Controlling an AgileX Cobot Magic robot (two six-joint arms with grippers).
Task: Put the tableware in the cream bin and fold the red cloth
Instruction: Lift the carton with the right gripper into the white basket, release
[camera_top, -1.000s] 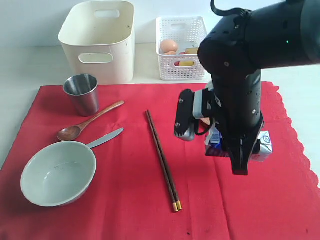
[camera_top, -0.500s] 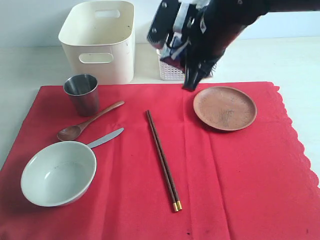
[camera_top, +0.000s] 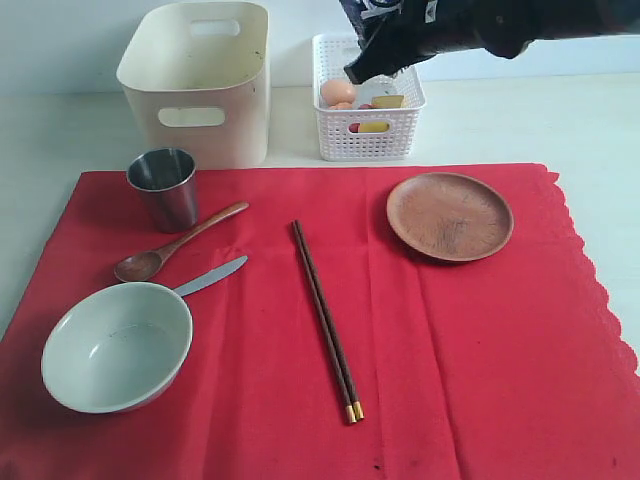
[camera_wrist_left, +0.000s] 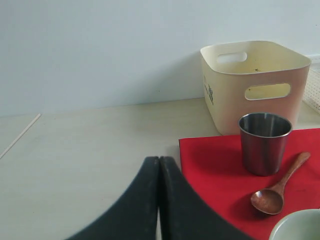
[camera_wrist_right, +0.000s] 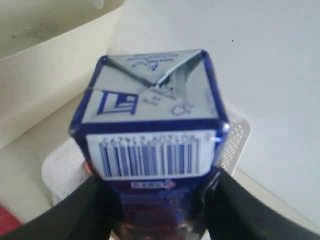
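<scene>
Cup (camera_top: 162, 185), spoon (camera_top: 175, 245), knife (camera_top: 212, 276), bowl (camera_top: 115, 345), chopsticks (camera_top: 325, 320), plate (camera_top: 450, 215) lie on spread red cloth (camera_top: 480, 380), cream bin (camera_top: 195, 80) beyond.

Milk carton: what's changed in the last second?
The right gripper, shut on the milk carton, carried it up and back from above the red cloth to over the white basket, uncovering the wooden plate. Steel cup, spoon, knife, bowl and chopsticks stayed put.

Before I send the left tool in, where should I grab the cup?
Probably its rim, from above: the cup stands upright, mouth open, so one finger can slip inside the wall. The spoon handle lies close beside it, crowding a sideways approach.
</scene>
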